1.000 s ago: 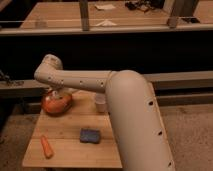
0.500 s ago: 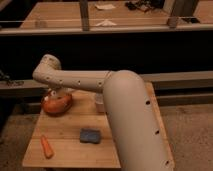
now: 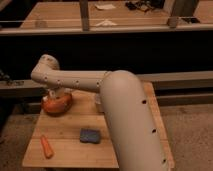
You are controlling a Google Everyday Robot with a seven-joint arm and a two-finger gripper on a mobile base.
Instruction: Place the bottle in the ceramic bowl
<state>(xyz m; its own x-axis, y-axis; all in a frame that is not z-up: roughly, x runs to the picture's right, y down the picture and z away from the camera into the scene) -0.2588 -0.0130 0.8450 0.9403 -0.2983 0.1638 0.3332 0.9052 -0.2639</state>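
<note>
Pincer (image 3: pixel 59 93) is lowered over the bowl (image 3: pixel 56 104) at the surface's (image 3: pixel 70 135) far-left corner; its state cannot be told. Bottle is hidden, and whether it is held or being released cannot be told. It should be released low, centred inside the rim.

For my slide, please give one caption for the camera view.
Robot arm reaches over the ceramic bowl, its claw right above it; a carrot and blue sponge lie nearby.
</note>
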